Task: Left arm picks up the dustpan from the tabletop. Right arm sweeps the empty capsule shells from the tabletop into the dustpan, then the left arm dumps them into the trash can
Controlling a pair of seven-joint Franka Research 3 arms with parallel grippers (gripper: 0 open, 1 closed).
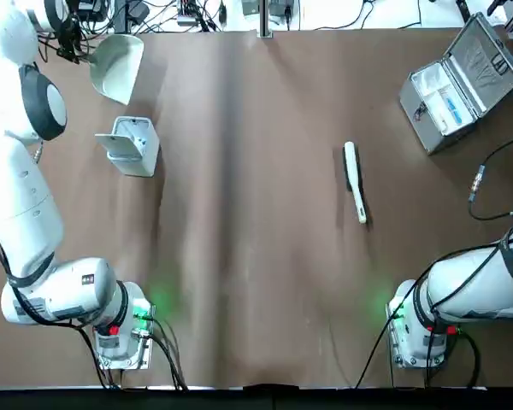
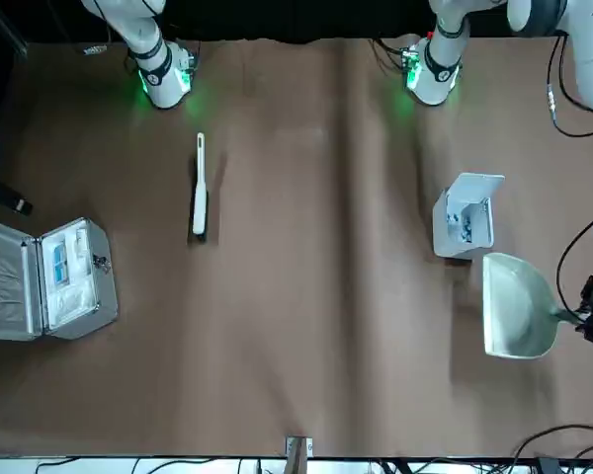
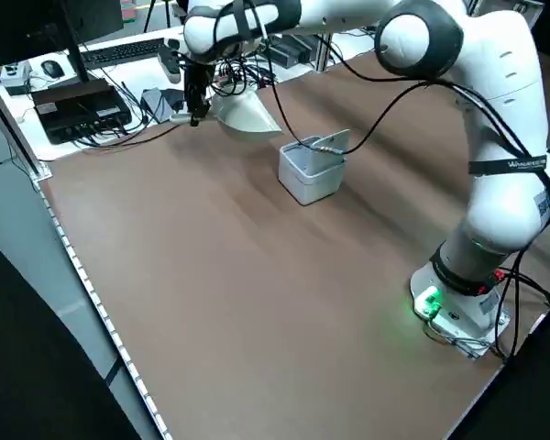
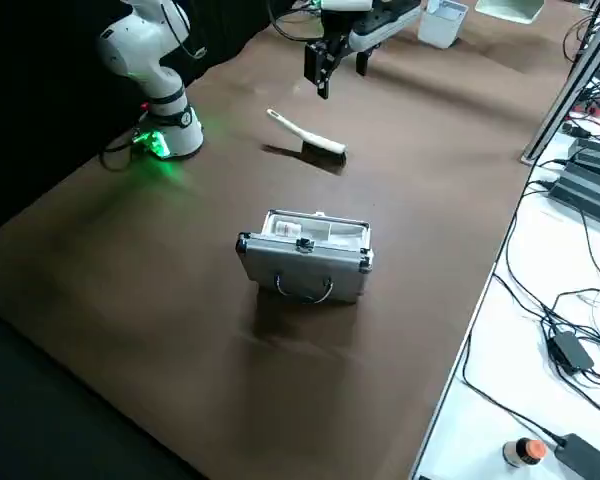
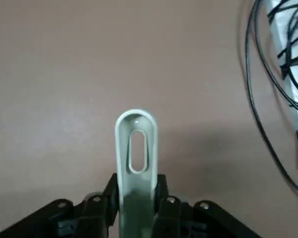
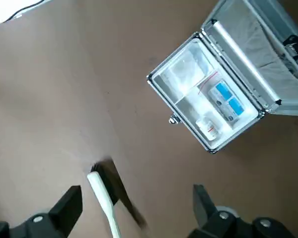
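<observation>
The left gripper (image 5: 134, 210) pinches the dustpan (image 1: 118, 64) handle, with the open trash can (image 1: 132, 145) just beside the pan's mouth, nearer the robot.

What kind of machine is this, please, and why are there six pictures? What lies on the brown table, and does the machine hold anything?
These are two white robot arms bolted side by side at a brown table, each ending in a two-fingered claw. Six cameras record one moment: one overhead, one across the table facing the robot, one raised at each side, and one on each wrist.

The left claw is shut on the thin handle of the cream dustpan, near the table's far left corner. Next to it stands a small grey trash can with its lid up.

The right claw hangs open above the table and holds nothing. A slim white brush lies flat on the table near it. An open silver case with small packets inside stands at the far right.
</observation>
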